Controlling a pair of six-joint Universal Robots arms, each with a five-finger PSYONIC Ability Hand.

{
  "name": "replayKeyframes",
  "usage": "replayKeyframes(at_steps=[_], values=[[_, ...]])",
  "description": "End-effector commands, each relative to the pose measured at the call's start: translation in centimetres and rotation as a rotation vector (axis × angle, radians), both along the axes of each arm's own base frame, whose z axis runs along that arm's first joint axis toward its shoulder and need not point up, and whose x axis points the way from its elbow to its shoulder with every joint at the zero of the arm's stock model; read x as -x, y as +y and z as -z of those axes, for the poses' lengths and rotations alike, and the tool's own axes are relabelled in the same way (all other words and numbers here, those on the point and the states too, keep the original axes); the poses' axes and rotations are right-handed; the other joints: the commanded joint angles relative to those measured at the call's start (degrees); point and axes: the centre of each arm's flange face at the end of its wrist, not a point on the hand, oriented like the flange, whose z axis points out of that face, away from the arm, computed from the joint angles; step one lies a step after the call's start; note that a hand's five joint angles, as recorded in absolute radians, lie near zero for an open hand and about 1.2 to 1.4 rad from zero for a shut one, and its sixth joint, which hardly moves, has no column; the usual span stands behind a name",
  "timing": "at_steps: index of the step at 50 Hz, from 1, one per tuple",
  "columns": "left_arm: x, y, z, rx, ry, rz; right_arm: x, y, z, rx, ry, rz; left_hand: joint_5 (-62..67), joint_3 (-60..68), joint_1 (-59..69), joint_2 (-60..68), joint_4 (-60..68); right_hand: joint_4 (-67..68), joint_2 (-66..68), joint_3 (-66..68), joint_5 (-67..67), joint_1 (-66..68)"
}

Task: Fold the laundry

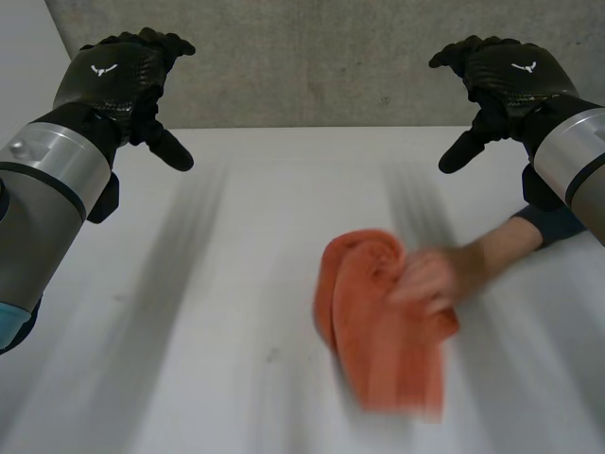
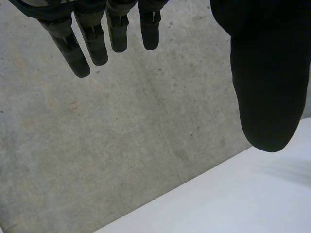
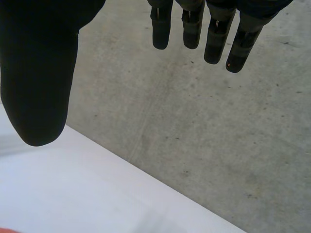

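An orange cloth lies crumpled on the white table, right of the middle. A person's hand reaches in from the right and grips the cloth's right side. My left hand is raised at the far left, well away from the cloth, fingers straight and empty. My right hand is raised at the far right, above and beyond the person's forearm, also straight-fingered and empty. In the left wrist view the fingers and thumb stand spread over the table's far edge. The right wrist view shows fingers and thumb spread likewise.
A grey concrete wall stands behind the table's far edge. The person's forearm, in a dark sleeve, crosses the table's right side under my right arm.
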Motion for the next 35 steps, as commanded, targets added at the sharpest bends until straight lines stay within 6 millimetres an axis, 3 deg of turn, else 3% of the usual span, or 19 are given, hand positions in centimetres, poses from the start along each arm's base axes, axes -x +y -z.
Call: replayKeyframes(at_steps=[1, 19, 25, 29, 30, 32, 35], values=[[0.0, 0.1, 0.2, -0.006, -0.003, 0.003, -0.2, 0.2, 0.1, -0.004, 0.003, -0.033, -2.81, -3.26, -2.92, -1.95, -2.08, -3.39, -2.75, -2.14, -3.27, -2.04], [0.5, 0.3, 1.4, -0.04, -0.017, 0.02, -0.3, 0.0, -0.1, 0.003, 0.008, -0.037, -2.64, -3.09, -2.75, -1.78, -1.92, -3.39, -2.75, -2.14, -3.27, -2.04], [2.6, 1.9, 2.7, -0.076, -0.033, 0.092, -0.1, -0.2, 0.2, 0.017, 0.08, -0.029, -2.13, -2.58, -2.25, -1.27, -1.41, -3.39, -2.75, -2.14, -3.27, -2.04], [5.3, 3.9, 4.8, -0.123, -0.062, 0.188, 0.1, -0.1, 1.0, 0.023, 0.193, -0.024, -1.96, -2.42, -2.08, -1.11, -1.24, -3.39, -2.75, -2.14, -3.27, -2.04], [5.3, 3.9, 4.8, -0.123, -0.062, 0.188, 0.2, -0.1, 1.9, 0.002, 0.242, -0.026, -1.96, -2.42, -2.08, -1.11, -1.24, -3.39, -2.75, -2.14, -3.27, -2.04], [7.1, 4.7, 6.1, -0.123, -0.074, 0.244, 0.2, -0.1, 2.7, -0.022, 0.279, -0.027, -1.63, -2.08, -1.75, -0.77, -0.91, -3.39, -2.75, -2.14, -3.27, -2.04], [9.3, 5.1, 7.4, -0.109, -0.074, 0.301, 0.6, 0.2, 5.5, -0.153, 0.34, -0.04, -0.96, -1.41, -1.07, -0.1, -0.24, -3.39, -2.75, -2.14, -3.27, -2.04]])
